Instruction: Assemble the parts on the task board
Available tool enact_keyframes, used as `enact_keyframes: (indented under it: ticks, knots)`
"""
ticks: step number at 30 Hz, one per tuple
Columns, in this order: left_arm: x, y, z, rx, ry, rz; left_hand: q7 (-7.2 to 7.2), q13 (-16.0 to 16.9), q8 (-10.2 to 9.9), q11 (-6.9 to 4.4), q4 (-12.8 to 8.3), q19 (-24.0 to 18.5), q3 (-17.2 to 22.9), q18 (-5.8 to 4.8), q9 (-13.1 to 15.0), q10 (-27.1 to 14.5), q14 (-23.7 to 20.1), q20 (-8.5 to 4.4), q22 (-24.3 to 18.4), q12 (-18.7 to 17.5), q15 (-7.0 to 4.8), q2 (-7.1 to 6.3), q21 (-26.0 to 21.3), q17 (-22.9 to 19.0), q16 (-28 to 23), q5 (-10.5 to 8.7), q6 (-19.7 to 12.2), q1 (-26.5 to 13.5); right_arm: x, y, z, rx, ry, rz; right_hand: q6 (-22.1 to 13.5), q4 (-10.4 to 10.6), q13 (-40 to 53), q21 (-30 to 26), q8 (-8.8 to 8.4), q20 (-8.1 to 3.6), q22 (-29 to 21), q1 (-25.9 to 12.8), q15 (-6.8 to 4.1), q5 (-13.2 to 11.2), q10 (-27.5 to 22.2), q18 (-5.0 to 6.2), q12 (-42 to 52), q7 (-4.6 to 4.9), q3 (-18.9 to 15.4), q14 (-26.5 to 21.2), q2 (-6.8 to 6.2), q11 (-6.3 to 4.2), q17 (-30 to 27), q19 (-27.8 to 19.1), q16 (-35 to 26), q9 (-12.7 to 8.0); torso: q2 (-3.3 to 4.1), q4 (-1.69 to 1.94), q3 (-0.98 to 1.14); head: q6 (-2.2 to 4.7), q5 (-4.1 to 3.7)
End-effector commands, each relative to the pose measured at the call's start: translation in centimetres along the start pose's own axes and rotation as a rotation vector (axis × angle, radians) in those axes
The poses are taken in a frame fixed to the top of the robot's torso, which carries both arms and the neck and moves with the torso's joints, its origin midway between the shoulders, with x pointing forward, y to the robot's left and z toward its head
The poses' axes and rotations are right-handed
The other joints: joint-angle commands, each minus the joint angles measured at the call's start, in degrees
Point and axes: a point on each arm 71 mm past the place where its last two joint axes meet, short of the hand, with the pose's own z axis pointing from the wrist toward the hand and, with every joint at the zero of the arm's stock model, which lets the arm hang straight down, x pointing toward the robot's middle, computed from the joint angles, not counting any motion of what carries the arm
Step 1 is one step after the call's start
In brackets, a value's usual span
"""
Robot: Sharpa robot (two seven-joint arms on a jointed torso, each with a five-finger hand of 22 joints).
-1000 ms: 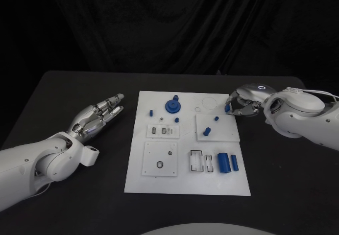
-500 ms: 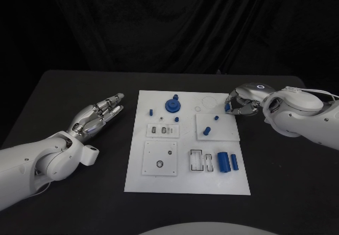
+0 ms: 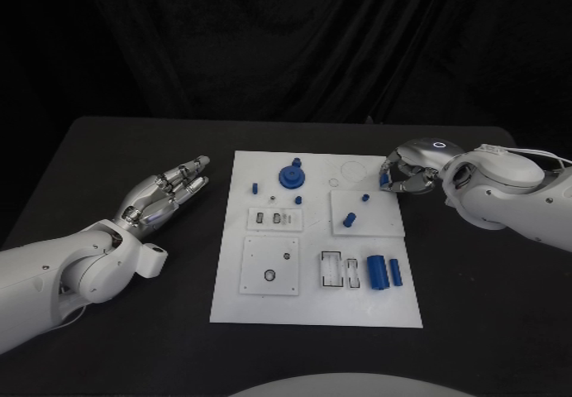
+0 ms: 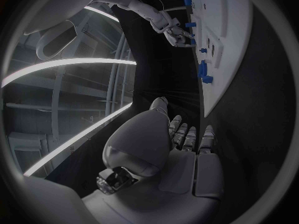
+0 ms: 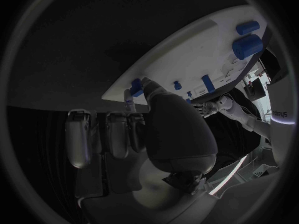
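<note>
In the head view our right hand (image 3: pixel 403 175) had edged slightly inward, pinching a small blue part (image 3: pixel 383 181) at the task board (image 3: pixel 312 308)'s far right edge, while in the left wrist view our left hand (image 4: pixel 187 137) lay released, so placement seemed near.

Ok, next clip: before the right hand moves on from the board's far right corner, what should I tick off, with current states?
1. Right hand at the task board's far right corner: ok.
2. Small blue part pinched between its fingers: ok in the right wrist view; the head view shows it too.
3. That part clear of the board: cannot tell.
4. Left hand off the board, fingers apart, holding nothing: ok.
5. Two blue cylinders lying side by side near the board's right edge, unassembled: ok.
6. Blue gear part upright on the board: ok.
</note>
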Motion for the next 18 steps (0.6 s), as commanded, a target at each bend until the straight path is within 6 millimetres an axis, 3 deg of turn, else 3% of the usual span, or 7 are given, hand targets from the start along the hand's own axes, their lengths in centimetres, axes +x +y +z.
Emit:
enact_keyframes:
  ticks: [1,10,18]
  knots:
    - [0.19,-0.92,-0.04,0.138,0.011,-0.009,0.51,0.0,-0.02,0.39,-0.03,-0.05,0.26,1.05,0.07,0.2,-0.12,0.46,0.07,-0.12,0.37,-0.03,0.04,-0.06,-0.21,0.16,0.0,0.49,0.12,-0.07,0.0,0.011,0.001,-0.003,1.16,-0.32,15.07,-0.16,0.98,-0.26,14.24,0.09,-0.1,1.51,5.87,0.2,0.15,-0.21,0.42,6.04,0.87,0.19,15.09,4.89,0.16,0.77,0.0,0.03,-0.03,-0.09,0.01]
    - [0.16,-0.9,-0.05,0.137,0.011,-0.009,0.59,0.0,-0.01,0.46,-0.07,-0.04,0.31,1.04,0.07,0.23,-0.12,0.55,0.08,-0.1,0.42,-0.02,0.05,-0.06,-0.21,0.18,0.05,0.51,-0.06,0.09,-0.04,-0.006,-0.026,0.003,4.77,-2.71,15.07,-0.18,7.1,-1.15,14.25,1.16,-1.08,7.69,5.87,0.2,0.15,-1.68,0.99,6.04,2.07,-1.03,15.09,4.9,0.16,5.87,0.0,0.0,-0.02,-0.09,0.17]
    - [0.06,-0.89,-0.13,0.136,0.008,-0.008,0.59,0.0,-0.01,0.46,-0.07,-0.04,0.31,1.04,0.07,0.23,-0.12,0.55,0.08,-0.1,0.42,-0.02,0.05,-0.06,-0.21,0.18,0.05,0.51,-0.69,0.59,-0.62,-0.032,-0.106,0.026,5.0,-3.53,15.07,-0.22,8.63,-1.34,14.23,1.6,-1.27,8.53,5.87,0.21,0.15,-1.88,1.36,6.04,2.25,-1.17,15.09,4.88,0.16,7.43,0.02,0.03,0.0,0.08,0.56]
